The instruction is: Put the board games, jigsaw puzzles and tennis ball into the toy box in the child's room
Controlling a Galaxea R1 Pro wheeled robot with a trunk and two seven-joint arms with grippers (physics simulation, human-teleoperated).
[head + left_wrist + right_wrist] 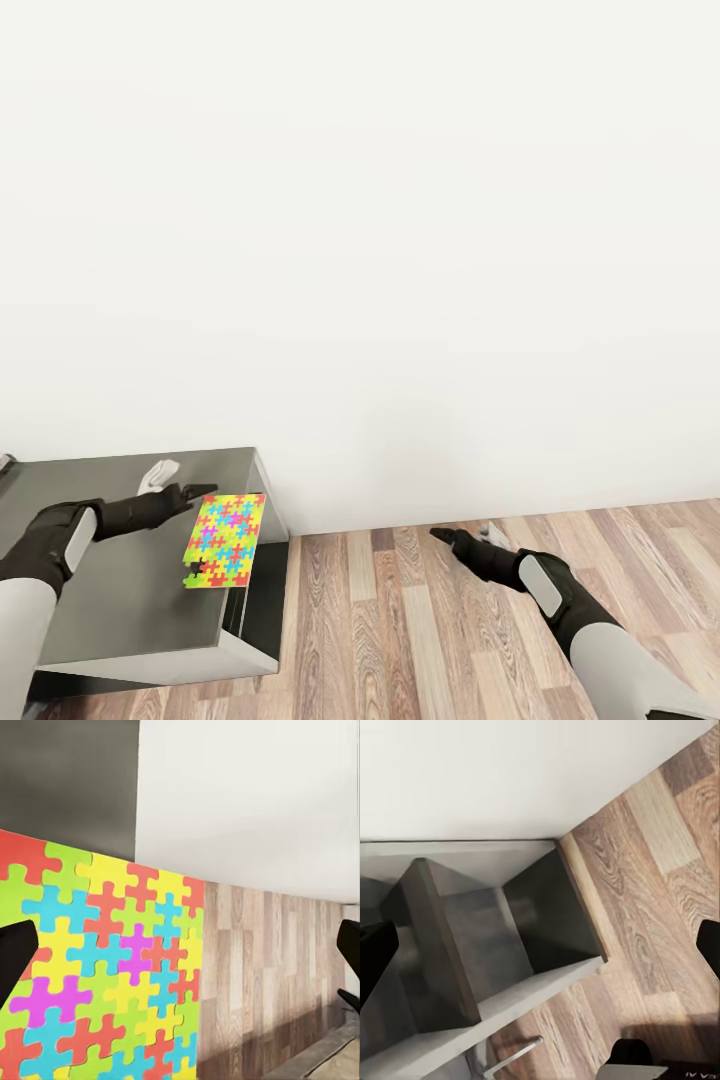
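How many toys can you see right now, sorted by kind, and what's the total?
Jigsaw puzzles: 1, lying at the edge of the grey table by the left gripper
Board games: 0
Tennis balls: 0
Total: 1

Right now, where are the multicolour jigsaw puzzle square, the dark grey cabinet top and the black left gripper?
Multicolour jigsaw puzzle square (225, 540), head view, its middle.
Dark grey cabinet top (120, 600), head view, bare surface.
Black left gripper (205, 493), head view, its fingertips.
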